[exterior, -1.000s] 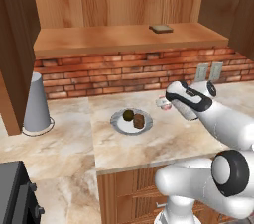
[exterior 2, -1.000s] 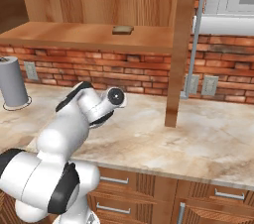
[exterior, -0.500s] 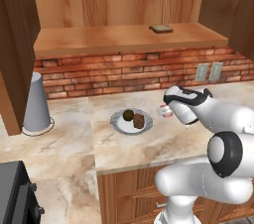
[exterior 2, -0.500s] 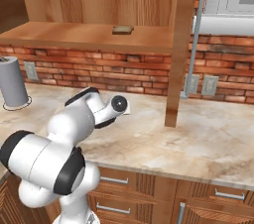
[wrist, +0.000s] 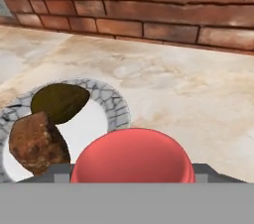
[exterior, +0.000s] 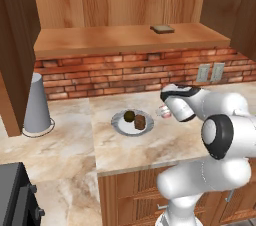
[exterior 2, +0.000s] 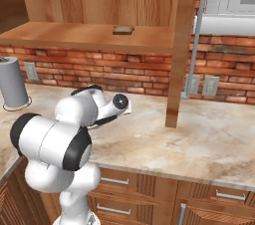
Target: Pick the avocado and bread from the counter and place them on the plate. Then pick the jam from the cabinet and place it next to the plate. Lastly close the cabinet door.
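My gripper (exterior: 163, 112) is shut on the jam (exterior: 164, 113), a small pinkish-red jar held low over the counter (exterior: 150, 147), just right of the plate (exterior: 119, 127). On the plate lie the round olive avocado (exterior: 129, 116) and the blocky brown bread (exterior: 140, 122). In the hand view the jam's red lid (wrist: 131, 156) sits between the fingertips, with the avocado (wrist: 59, 101), bread (wrist: 34, 141) and plate rim (wrist: 118, 104) to its left. The cabinet (exterior: 125, 37) stands open above; its door (exterior 2: 180, 45) hangs out to the right.
A flat brown slice (exterior: 162, 29) lies on the cabinet shelf. A grey cylinder (exterior: 37, 104) stands at the counter's left. The brick wall carries outlets (exterior: 210, 72). The door's steel handle (exterior 2: 195, 45) hangs over the counter. A black appliance (exterior: 15, 200) sits lower left.
The hand has sunk slightly towards the counter with the jam in it, staying beside the plate, while the arm's elbow swung round. Avocado and bread have not moved.
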Available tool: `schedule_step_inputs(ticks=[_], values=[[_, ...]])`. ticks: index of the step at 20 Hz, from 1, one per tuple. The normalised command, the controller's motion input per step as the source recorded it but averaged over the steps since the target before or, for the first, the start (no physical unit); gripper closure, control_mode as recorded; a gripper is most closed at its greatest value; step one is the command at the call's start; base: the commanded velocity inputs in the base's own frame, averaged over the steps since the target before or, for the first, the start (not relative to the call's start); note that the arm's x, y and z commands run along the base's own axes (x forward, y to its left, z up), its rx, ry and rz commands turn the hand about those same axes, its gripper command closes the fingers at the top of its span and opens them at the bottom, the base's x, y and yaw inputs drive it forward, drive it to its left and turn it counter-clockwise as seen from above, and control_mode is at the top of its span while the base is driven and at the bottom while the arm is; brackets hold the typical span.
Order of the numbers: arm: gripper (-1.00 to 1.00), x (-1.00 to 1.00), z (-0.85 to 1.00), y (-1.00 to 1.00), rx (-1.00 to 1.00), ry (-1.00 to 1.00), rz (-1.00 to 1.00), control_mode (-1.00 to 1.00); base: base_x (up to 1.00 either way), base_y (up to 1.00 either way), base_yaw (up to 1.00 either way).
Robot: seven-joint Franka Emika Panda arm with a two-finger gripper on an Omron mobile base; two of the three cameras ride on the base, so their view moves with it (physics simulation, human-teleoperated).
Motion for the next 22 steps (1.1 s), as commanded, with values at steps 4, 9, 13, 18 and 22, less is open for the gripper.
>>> schedule_step_inputs(ticks=[4,9,13,18,22], values=[[1.00,0.49,-0.19,0.00,0.00,0.00,-0.03,-1.00,0.00,0.00,0.00],[1.00,0.17,-0.26,-0.03,0.04,0.00,0.00,-1.00,0.00,0.00,0.00],[1.00,0.00,-0.25,-0.08,0.08,-0.01,0.00,-1.00,0.00,0.00,0.00],[1.00,0.00,-0.20,-0.01,0.05,0.00,0.00,-1.00,0.00,0.00,0.00],[1.00,0.00,-0.19,0.00,0.03,0.00,0.00,-1.00,0.00,0.00,0.00]])
